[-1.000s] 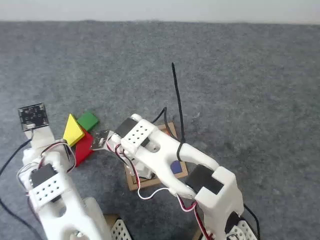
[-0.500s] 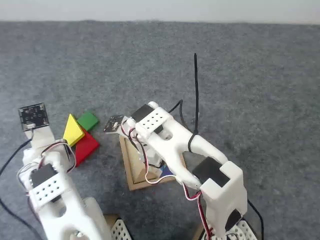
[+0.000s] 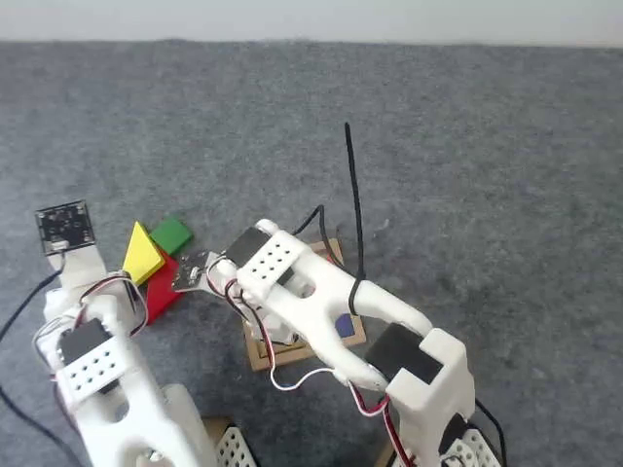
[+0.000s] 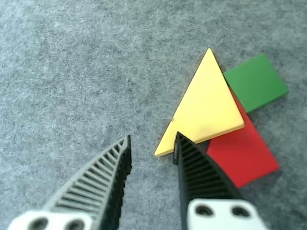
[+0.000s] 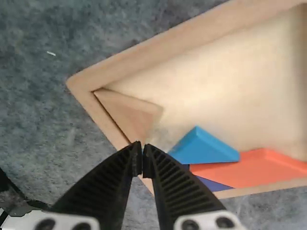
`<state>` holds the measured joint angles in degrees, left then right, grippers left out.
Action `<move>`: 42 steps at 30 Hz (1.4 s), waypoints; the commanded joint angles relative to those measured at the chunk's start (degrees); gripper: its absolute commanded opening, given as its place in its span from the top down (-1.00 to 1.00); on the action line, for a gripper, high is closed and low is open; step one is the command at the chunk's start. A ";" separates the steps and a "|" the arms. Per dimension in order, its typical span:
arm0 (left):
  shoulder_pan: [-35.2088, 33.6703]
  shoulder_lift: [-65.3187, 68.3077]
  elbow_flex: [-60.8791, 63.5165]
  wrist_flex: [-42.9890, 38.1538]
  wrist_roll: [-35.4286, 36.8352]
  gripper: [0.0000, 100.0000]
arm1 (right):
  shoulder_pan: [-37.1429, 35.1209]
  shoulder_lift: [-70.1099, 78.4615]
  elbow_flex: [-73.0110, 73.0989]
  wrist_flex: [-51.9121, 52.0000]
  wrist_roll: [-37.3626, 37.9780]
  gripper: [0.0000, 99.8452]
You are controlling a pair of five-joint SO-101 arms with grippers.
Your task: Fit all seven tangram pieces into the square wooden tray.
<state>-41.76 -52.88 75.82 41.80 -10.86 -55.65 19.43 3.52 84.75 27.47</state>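
Covering most of the wooden tray (image 3: 258, 358) in the high view, the right arm leaves only parts of the rim and a little of the inside exposed; the right wrist view cuts the tray off. Inside lie one blue triangle (image 5: 204, 146), one orange piece (image 5: 249, 165) and a tan corner triangle (image 5: 129, 115), hard to tell from the floor. On the grey mat (image 3: 487, 146) to the tray's left, one yellow triangle (image 4: 206, 105) overlaps one red piece (image 4: 242, 153), beside one green square (image 4: 255, 81). The yellow triangle's long edge runs away from the arms, tip pointing far. The left claw (image 4: 152, 143) is spread beside the yellow corner. The right claw (image 5: 142, 148) is pressed together, empty, over the rim.
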 commanded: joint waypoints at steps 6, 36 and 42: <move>-0.26 -1.76 -0.75 -1.58 0.62 0.71 | 3.91 4.18 -0.44 -1.80 -0.35 0.96; -0.26 -1.76 -0.75 -1.58 0.62 0.71 | 10.07 0.75 -3.16 -0.31 5.10 0.96; -0.26 -1.76 -0.75 -1.58 0.62 0.71 | 9.80 -3.56 -2.90 0.84 4.84 0.96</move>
<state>-41.76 -52.88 75.82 41.80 -10.86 -46.51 21.98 3.43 83.52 31.87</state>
